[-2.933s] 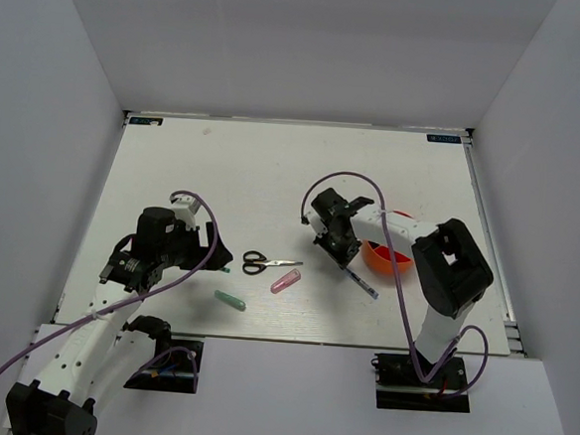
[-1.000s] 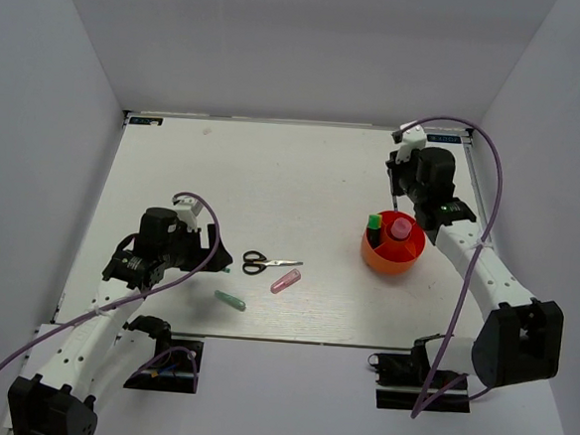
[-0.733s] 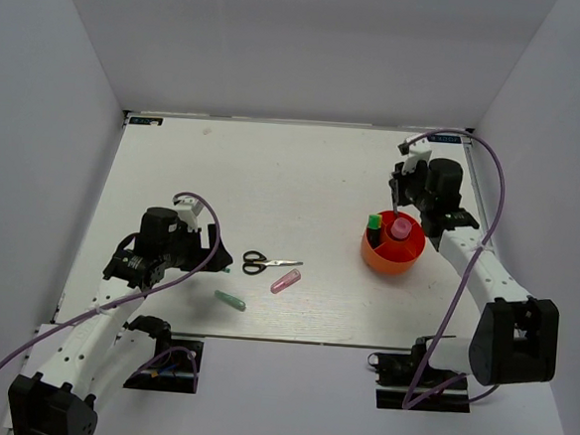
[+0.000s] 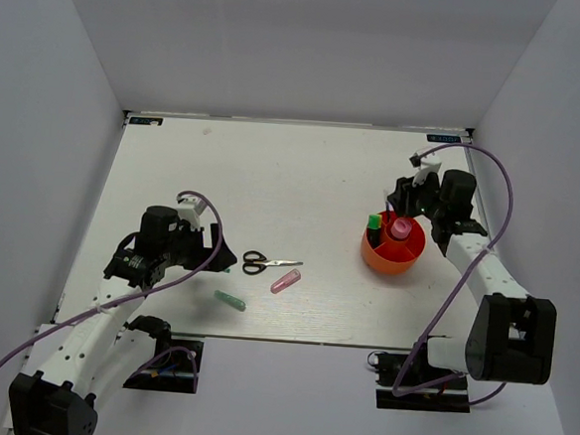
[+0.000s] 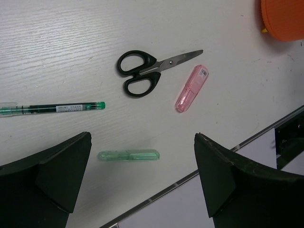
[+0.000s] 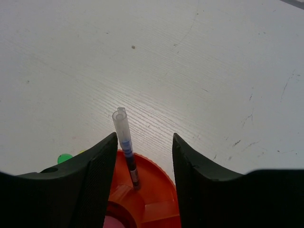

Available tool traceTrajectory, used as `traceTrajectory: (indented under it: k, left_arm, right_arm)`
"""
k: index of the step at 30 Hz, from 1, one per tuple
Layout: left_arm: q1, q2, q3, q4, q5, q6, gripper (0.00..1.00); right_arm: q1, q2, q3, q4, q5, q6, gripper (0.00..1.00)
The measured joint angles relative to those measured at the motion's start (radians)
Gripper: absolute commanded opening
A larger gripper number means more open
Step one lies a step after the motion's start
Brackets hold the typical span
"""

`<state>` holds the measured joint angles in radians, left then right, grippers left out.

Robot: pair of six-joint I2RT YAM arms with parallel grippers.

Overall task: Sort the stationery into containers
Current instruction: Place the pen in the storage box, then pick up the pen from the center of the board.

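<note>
The orange cup (image 4: pixel 393 253) stands at the right of the table, holding a green-capped marker (image 4: pixel 374 222) and a pink-capped bottle (image 4: pixel 401 228). My right gripper (image 4: pixel 403 198) hovers over its far rim, open. In the right wrist view a thin pen (image 6: pixel 125 142) stands in the cup (image 6: pixel 159 192) between the fingers (image 6: pixel 97 171), close to the left one and apart from the right one. Black scissors (image 5: pixel 145 71), a pink stick (image 5: pixel 191 88), a teal stick (image 5: pixel 128 155) and a green pen (image 5: pixel 57 109) lie on the table. My left gripper (image 5: pixel 142 140) hangs open above them, holding nothing.
The table's near edge (image 5: pixel 190 176) runs just past the teal stick. White walls enclose the table on three sides. The left arm (image 4: pixel 153 248) stands over the left half and the right arm (image 4: pixel 475 270) along the right edge.
The right gripper carried the pen to the cup and lowered over it. Its jaws have now parted, leaving the pen standing in the cup. The left arm has hardly moved.
</note>
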<state>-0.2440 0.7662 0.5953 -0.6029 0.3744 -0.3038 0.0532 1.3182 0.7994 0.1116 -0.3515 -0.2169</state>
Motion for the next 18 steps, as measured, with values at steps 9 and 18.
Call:
traceTrajectory:
  k: [9, 18]
  left_arm:
    - [0.0, 0.008, 0.0, 0.005, 0.013, 0.0, 0.99]
    - [0.0, 0.033, 0.0, 0.006, 0.027, 0.005, 0.13]
  right_arm:
    - [-0.03, -0.093, 0.004, -0.033, -0.035, 0.003, 0.51]
    - [-0.032, -0.145, 0.155, -0.293, -0.381, -0.014, 0.0]
